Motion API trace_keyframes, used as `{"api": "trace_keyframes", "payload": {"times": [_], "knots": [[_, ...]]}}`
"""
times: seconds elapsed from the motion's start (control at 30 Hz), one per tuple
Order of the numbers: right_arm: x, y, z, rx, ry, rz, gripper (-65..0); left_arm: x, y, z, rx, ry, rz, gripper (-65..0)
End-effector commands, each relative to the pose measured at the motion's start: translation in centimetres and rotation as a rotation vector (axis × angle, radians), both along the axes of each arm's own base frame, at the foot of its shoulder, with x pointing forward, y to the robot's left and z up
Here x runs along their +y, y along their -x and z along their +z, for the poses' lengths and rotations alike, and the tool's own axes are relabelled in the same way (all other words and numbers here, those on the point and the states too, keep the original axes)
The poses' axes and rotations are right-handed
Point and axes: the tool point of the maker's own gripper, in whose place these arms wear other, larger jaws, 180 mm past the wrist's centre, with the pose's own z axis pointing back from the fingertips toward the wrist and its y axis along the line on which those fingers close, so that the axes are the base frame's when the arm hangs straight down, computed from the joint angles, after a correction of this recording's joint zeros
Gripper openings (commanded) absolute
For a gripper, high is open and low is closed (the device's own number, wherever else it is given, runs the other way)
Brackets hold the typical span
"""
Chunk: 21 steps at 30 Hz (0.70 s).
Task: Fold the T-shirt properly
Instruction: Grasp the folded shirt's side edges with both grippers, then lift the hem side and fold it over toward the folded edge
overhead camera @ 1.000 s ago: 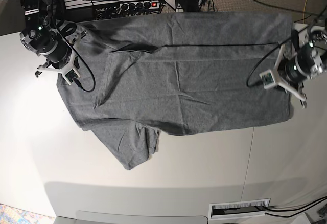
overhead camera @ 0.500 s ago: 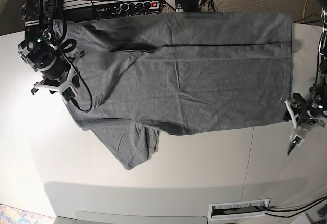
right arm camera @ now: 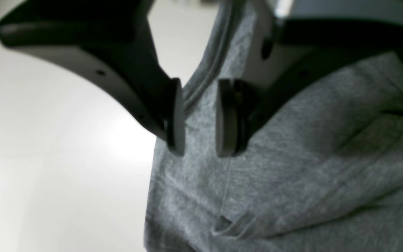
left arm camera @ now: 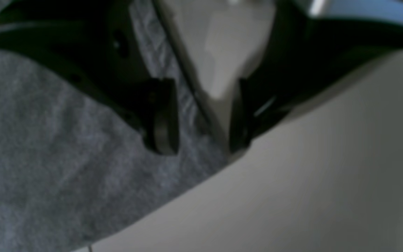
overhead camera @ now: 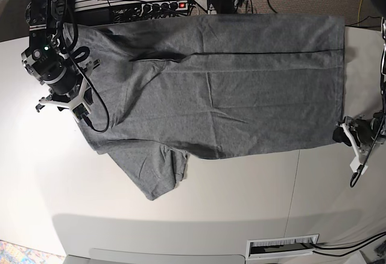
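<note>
Lying spread across the pale surface, the T-shirt appears in our base view as one broad heather-grey sheet, its hem edge running down the right side and one short sleeve splayed toward the near edge. We note a dark crease line running along the cloth near its far side, and a small fold beside it. Beyond the far edge of the surface we see a power strip and loose cables.

At the left of the base view, the right gripper sits over the shoulder region of the garment. In the right wrist view, we see the right gripper with its jaws parted by a narrow gap directly above grey fabric, close to the garment's edge where cloth meets bare surface; nothing is pinched between them. A seam line and a small raised pucker of cloth lie just below the fingertips.

At the right of the base view, the left gripper rests at the lower hem corner. The left wrist view is blurred, yet we can make out the left gripper with its jaws apart and released, straddling the hem edge: one finger lies over the grey T-shirt, the other over the bare surface. We cannot tell whether the fingertips touch the cloth.
</note>
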Motion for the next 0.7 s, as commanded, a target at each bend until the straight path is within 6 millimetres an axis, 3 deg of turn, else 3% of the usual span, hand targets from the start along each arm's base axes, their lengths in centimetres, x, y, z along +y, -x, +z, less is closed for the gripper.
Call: {"api": "trace_keyframes", "payload": {"times": [0.0,0.27,0.37,0.47,0.67], "knots": [[-0.2,-0.8,1.2,-0.045,0.002,0.006,-48.6,0.6,-1.3,1.7,-0.05,0.005,0.014,-39.0],[-0.2,-0.8,1.3,-0.047,0.002,0.006,-48.6,-1.2,-1.4,0.1,-0.037,0.012,-0.003,-39.9],[-0.1,-1.1,1.6,-0.06,0.001,0.007,-48.7,-1.6,-1.7,0.4,-0.058,0.026,-0.021,-49.3],[-0.1,-2.0,2.5,-0.093,-0.003,0.01,-48.7,-2.2,-1.7,0.7,-0.063,0.041,-0.066,-65.0],[0.1,-4.6,4.8,-0.196,-0.029,0.021,-48.6,-3.9,-1.2,1.2,-0.053,0.067,-0.168,-65.0]]}}
